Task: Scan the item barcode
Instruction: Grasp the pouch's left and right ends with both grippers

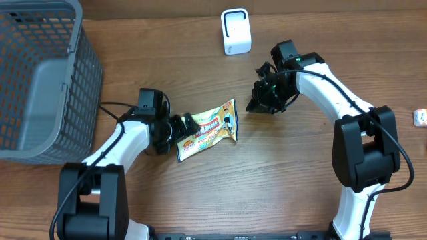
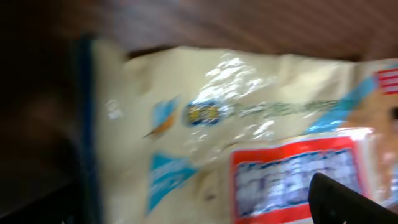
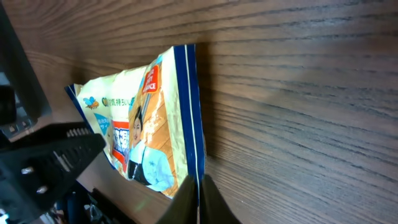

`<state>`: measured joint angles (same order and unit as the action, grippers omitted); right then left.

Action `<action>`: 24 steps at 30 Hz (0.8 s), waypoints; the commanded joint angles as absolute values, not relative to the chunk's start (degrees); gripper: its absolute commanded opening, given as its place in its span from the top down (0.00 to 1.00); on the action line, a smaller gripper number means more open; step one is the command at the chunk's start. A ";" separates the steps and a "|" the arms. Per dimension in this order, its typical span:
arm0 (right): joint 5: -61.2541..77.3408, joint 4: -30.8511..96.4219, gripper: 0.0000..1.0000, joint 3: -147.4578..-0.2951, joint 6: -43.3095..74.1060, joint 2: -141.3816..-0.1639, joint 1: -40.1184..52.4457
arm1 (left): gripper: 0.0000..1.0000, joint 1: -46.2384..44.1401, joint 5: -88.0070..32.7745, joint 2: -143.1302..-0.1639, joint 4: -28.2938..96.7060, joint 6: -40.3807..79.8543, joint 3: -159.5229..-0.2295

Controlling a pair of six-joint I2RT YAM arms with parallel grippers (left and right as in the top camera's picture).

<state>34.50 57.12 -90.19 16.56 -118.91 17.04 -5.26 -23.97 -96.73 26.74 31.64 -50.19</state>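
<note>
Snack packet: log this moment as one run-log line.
snack packet: flat on table | left fingers: open at its end | right fingers: shut, right of it | white scanner: apart from packet

Grey mesh basket [image 1: 83, 87] on wooden table [image 1: 287, 173], far left, small white object [image 1: 419, 117] at right edge

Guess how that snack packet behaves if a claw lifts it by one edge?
The snack packet looks like thin film lying flat, so it is probably floppy and light. Glare on it in the left wrist view hints it may be slippery.
</note>
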 commanded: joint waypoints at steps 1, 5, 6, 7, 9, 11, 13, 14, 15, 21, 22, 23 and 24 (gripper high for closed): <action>34.63 56.84 0.96 -89.91 18.06 -119.96 18.06 | 0.02 -5.80 -32.82 -104.42 23.20 32.91 -48.47; 34.63 56.40 0.96 -89.67 19.33 -121.10 19.68 | 0.12 -6.26 -35.92 -108.14 20.49 33.93 -48.49; 34.63 56.07 0.96 -89.36 19.84 -121.49 20.23 | 0.13 -6.39 -36.03 -108.88 20.21 34.37 -48.47; 34.63 55.68 0.96 -89.01 20.38 -122.02 20.75 | 0.15 -6.46 -36.03 -109.40 20.05 34.79 -48.49; 34.65 55.18 0.96 -88.44 21.10 -122.98 21.56 | 0.25 -6.44 -36.05 -109.93 19.97 34.83 -48.49; 34.92 54.35 0.96 -87.70 21.47 -123.90 22.22 | 0.27 -6.46 -36.05 -109.95 19.55 34.81 -48.49; 34.87 54.02 0.96 -87.18 22.81 -124.33 22.61 | 0.27 -6.46 -36.34 -109.93 19.18 34.83 -48.49; 35.14 53.82 0.96 -86.98 22.98 -124.33 22.81 | 0.27 -6.46 -36.60 -109.93 19.18 34.81 -48.49; 35.18 53.69 0.96 -86.83 23.00 -124.33 22.92 | 0.27 -6.46 -37.01 -109.93 19.18 34.79 -48.49; 35.99 52.05 0.96 -86.83 25.63 -124.33 23.33 | 0.23 -8.62 -37.52 -109.95 18.52 35.48 -48.49; 36.40 51.51 0.96 -86.83 25.80 -124.33 23.35 | 0.27 -9.28 -37.52 -109.95 18.35 35.99 -48.49; 36.40 51.18 0.96 -86.83 25.87 -124.33 23.35 | 0.32 -9.93 -37.54 -109.95 18.06 36.14 -48.49; 36.34 51.00 0.96 -86.83 26.02 -124.33 23.35 | 0.36 -10.41 -37.52 -109.95 17.85 36.25 -48.49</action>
